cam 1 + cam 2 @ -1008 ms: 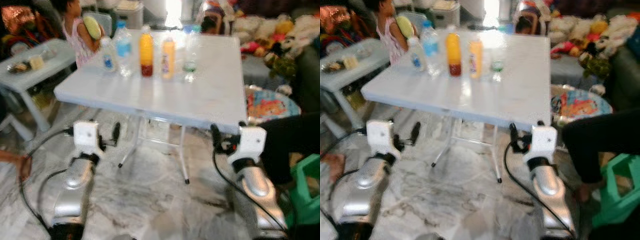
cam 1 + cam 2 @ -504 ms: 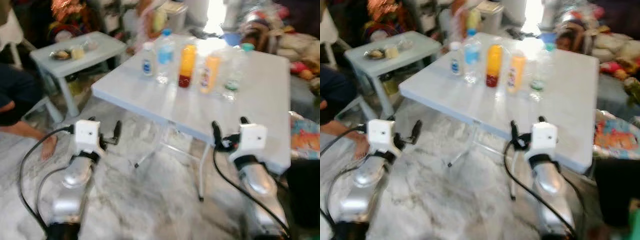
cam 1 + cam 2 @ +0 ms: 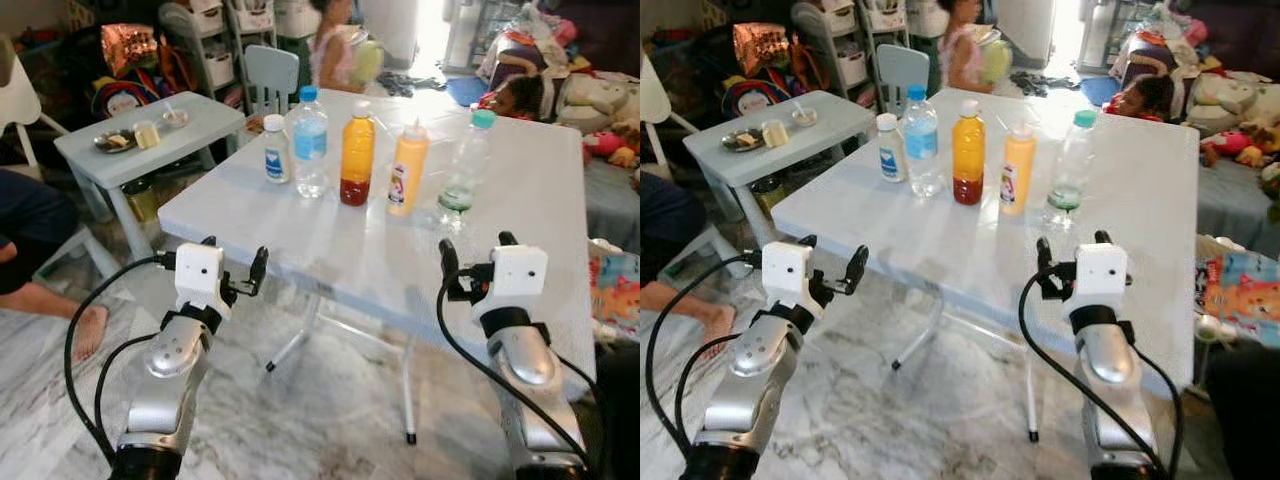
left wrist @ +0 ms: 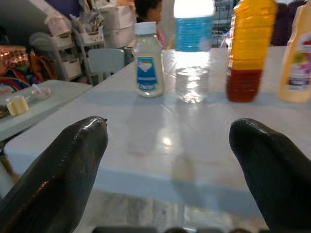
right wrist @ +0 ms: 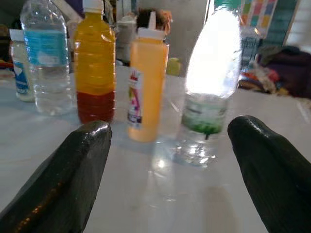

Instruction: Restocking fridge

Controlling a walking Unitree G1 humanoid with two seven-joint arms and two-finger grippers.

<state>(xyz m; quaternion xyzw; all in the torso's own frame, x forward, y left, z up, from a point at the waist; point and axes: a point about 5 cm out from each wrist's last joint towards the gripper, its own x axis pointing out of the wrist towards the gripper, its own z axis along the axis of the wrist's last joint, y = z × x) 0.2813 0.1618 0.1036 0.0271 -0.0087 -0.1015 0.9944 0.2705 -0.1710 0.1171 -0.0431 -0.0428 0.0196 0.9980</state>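
In the head view, five bottles are seen standing upright in a row on a white table (image 3: 420,270): a small white bottle (image 3: 276,150), a water bottle (image 3: 311,143), an orange juice bottle (image 3: 357,160), a yellow sauce bottle (image 3: 406,169) and a clear green-capped bottle (image 3: 465,162). The left gripper (image 3: 234,270) is held before the table's near edge, the right gripper (image 3: 474,262) over the table, both short of the row.

In the left wrist view, the fingers (image 4: 63,170) are spread wide, the white bottle beyond them.

In the right wrist view, the fingers (image 5: 73,174) are spread wide, the sauce bottle and the clear bottle ahead between them.
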